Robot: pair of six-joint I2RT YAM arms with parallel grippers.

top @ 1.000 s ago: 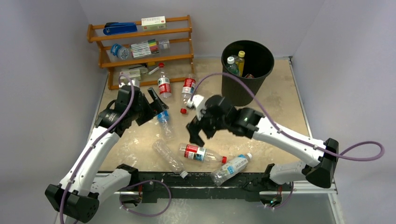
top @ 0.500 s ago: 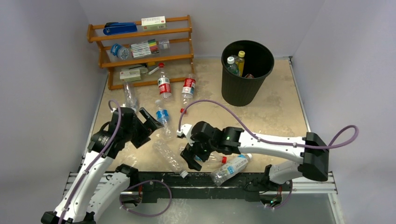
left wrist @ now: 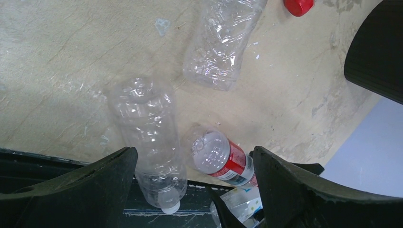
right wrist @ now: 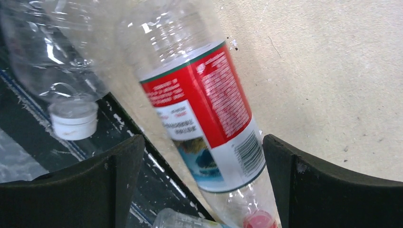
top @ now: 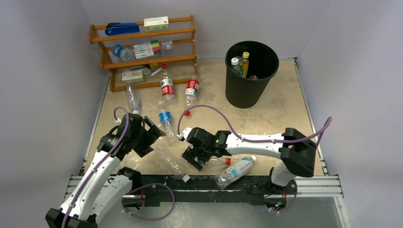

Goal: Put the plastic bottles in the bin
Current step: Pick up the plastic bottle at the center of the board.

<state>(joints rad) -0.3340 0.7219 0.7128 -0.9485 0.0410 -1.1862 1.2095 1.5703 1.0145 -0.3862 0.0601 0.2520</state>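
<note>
Several plastic bottles lie on the table. My right gripper (top: 195, 159) is open and low over a red-labelled bottle (right wrist: 204, 109), whose body lies between the spread jaws of that gripper (right wrist: 203, 142), its red cap (right wrist: 259, 221) at the bottom. My left gripper (top: 152, 137) is open above a clear bottle (top: 170, 159). In the left wrist view, that clear bottle (left wrist: 147, 133) and the red-labelled bottle (left wrist: 223, 159) lie between the left gripper's (left wrist: 194, 156) jaws. The black bin (top: 249, 90) stands at the far right and holds a green-tinted bottle (top: 236, 66) and a yellow one (top: 244, 61).
A blue-and-white labelled bottle (top: 235, 171) lies by the front rail. A blue-labelled bottle (top: 165, 118), two red-labelled ones (top: 167, 85) (top: 192, 88) and a clear one (top: 132, 97) lie mid-table. A wooden shelf rack (top: 142, 52) stands far left.
Both arms have drawn back toward the near edge. The right gripper has come down around the red-labelled bottle. The left gripper has moved off the blue-labelled bottle toward the clear one.
</note>
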